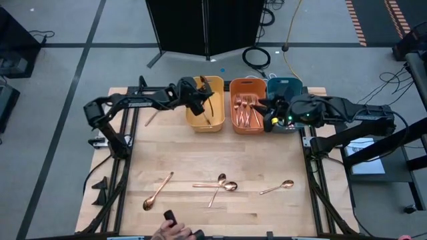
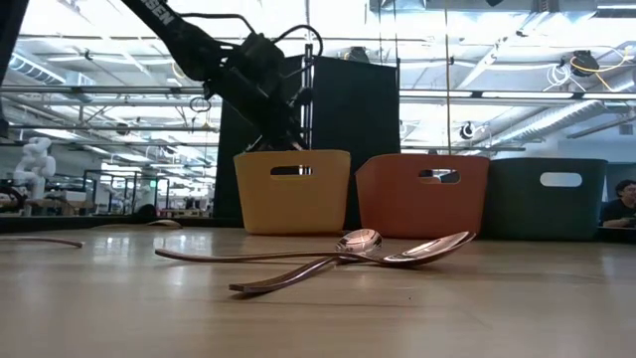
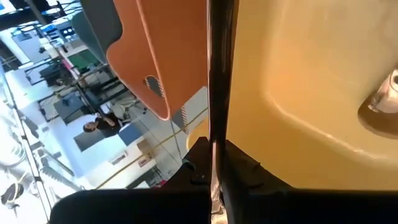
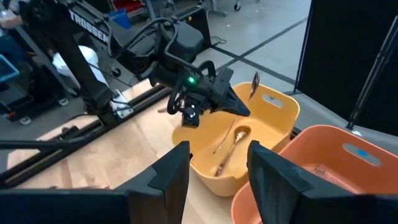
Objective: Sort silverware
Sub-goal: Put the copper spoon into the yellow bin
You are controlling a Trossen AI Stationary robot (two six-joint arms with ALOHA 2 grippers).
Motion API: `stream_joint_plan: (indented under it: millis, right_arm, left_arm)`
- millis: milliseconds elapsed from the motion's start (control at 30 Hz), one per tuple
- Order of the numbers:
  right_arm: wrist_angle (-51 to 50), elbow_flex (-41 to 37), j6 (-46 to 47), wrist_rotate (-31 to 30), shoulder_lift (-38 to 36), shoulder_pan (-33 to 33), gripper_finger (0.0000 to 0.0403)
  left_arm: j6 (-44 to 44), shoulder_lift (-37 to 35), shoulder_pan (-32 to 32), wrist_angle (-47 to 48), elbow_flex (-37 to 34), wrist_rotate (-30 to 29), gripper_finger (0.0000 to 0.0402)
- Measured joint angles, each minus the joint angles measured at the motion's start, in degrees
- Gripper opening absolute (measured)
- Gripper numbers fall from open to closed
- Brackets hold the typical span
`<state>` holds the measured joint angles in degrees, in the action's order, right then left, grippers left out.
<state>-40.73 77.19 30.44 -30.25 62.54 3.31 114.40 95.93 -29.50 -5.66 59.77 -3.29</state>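
My left gripper [image 1: 202, 100] hangs over the yellow bin [image 1: 215, 122] at the back of the tabletop [image 1: 200, 150], its jaws clamped on a slender copper utensil [image 4: 254, 85] — the right wrist view shows the piece standing up past the bin's far rim, and in my own left wrist view it runs as a dark strip straight out from between my fingers [image 3: 205, 165], too close for me to tell whether it is a spoon, fork or knife. Inside the yellow bin lies a spoon, leaning along its floor. My right gripper [image 1: 268, 110] waits over the seam between the orange bin [image 1: 233, 93] and the teal bin [image 1: 293, 83], jaws apart and holding nothing. The orange bin carries a heap of copper forks [image 1: 247, 110]. On the near part of the tabletop most of the rest of the silverware is loose: one spoon [image 1: 157, 192] toward my left side, two crossed spoons [image 1: 221, 186] in the middle touching each other, and a single spoon [image 1: 279, 187] toward my right, well apart from the others. At the near edge a person's hand [image 1: 171, 230] rests beside a dark object [image 1: 169, 216].
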Motion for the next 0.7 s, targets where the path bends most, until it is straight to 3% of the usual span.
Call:
stream_joint_plan:
  millis: [700]
  right_arm:
    - [-2.85, 0.00, -4.39, 0.05, 0.02, -1.88, 0.0148]
  left_arm:
    - [-1.54, 0.12, 0.46, -0.09, 0.00, -0.13, 0.0010]
